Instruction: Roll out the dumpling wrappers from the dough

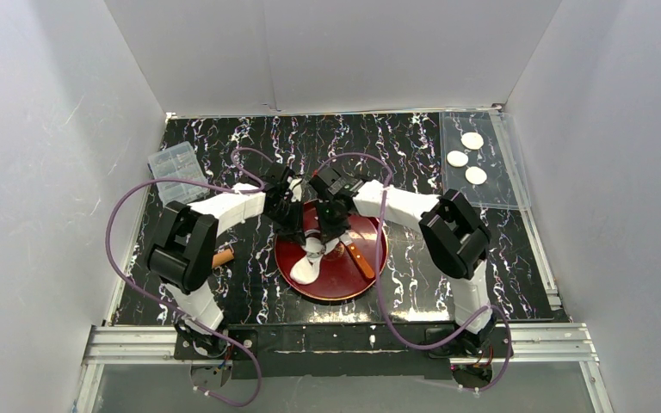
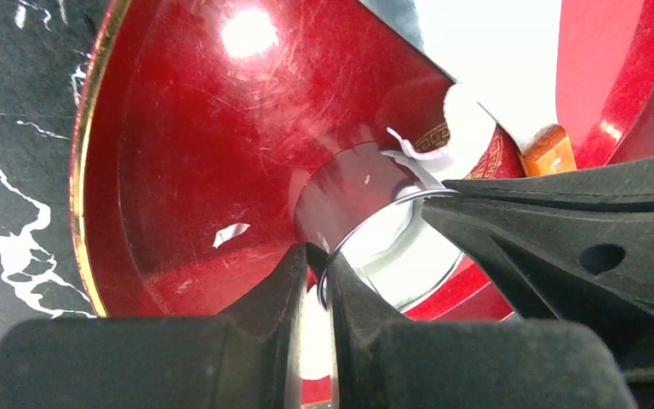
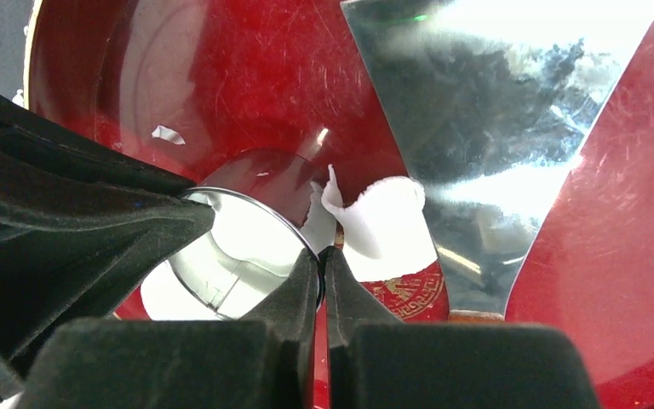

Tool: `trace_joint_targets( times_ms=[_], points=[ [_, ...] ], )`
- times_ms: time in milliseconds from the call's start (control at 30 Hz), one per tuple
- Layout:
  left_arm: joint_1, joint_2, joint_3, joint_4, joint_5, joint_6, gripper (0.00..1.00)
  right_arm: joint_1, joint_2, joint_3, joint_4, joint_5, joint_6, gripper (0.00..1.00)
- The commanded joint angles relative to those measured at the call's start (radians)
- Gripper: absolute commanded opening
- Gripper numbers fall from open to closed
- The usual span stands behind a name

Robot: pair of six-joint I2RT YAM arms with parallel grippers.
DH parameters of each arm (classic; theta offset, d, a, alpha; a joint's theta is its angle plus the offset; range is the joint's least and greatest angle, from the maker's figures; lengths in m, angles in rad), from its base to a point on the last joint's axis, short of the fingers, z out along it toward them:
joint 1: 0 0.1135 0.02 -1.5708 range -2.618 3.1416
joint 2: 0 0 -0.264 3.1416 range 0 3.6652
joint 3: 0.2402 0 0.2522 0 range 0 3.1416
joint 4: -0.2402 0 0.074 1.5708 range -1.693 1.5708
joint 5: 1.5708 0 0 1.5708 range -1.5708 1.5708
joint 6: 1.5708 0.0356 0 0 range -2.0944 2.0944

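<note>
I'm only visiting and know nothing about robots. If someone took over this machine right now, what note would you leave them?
Left gripper: shut on the rim of the metal ring.
Right gripper: shut on another part of the same rim.
The ring is over the dough on the red plate, with white showing inside it.
Done: three dumpling wrappers lie on the clear sheet at far right.
Left, probably: finish this cut, move the disc to the sheet, then use up the remaining dough.

Plain white walls [image 1: 34, 129] enclose a brightly lit black tabletop [image 1: 396, 138] veined with white marbling.
</note>
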Motion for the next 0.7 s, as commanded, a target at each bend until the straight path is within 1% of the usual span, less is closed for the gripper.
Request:
trace_joint_targets(
  times_ms=[0,167,300,400,500,567,667],
  points=[
    [-0.012,0.047,-0.097,-0.065,-0.202,0.028,0.00,0.005,-0.083,-0.146,-0.065,0.024,0.003,0.01],
    [-0.110,0.070,-0.100,-0.070,-0.183,0.017,0.00,0.005,-0.182,-0.270,-0.061,0.038,0.018,0.01],
    [-0.117,0.077,-0.098,-0.075,-0.196,0.014,0.00,0.005,-0.190,-0.287,-0.057,0.040,0.027,0.01],
    [-0.116,0.086,-0.087,-0.086,-0.236,0.018,0.00,0.005,-0.142,-0.232,-0.056,0.026,0.027,0.01],
    [-0.106,0.092,-0.071,-0.097,-0.298,0.025,0.00,0.007,-0.068,-0.120,-0.073,0.019,0.012,0.01],
    [-0.075,0.104,-0.064,-0.104,-0.329,0.020,0.00,0.008,-0.018,-0.051,-0.087,0.011,0.000,0.01],
    [-0.006,0.120,-0.050,-0.121,-0.323,0.014,0.00,0.009,0.055,0.051,-0.112,0.001,-0.014,0.01]
  ],
)
